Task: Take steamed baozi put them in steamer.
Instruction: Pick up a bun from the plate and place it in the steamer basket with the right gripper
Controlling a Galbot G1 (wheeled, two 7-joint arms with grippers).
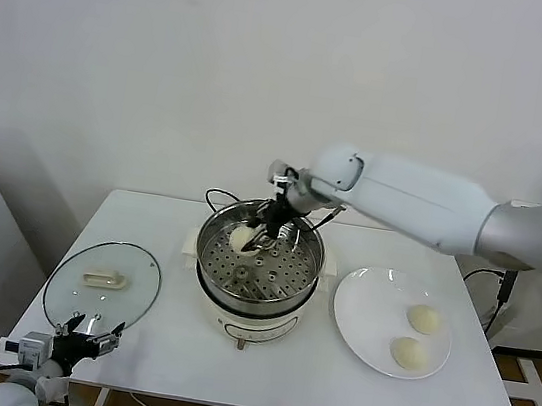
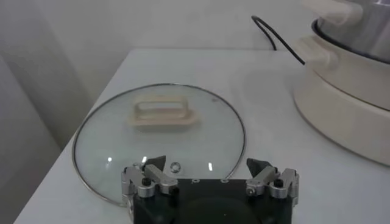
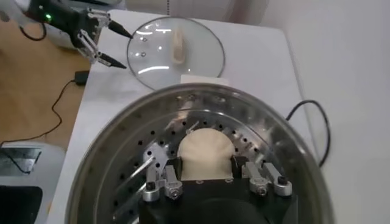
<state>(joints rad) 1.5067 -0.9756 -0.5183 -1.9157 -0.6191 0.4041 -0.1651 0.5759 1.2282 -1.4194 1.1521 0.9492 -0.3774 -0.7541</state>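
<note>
Right gripper (image 3: 207,173) is clamped on a baozi (image 3: 206,152) just above the steamer (image 1: 259,262) tray; we judge it soft and light, so hold its sides gently.

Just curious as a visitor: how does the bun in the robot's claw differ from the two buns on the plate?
The held bun sits inside the steamer, clamped by the right gripper; the two plate buns lie free on the white plate. The held bun stands alone; the plate buns lie close together. All look round and cream-white.
</note>
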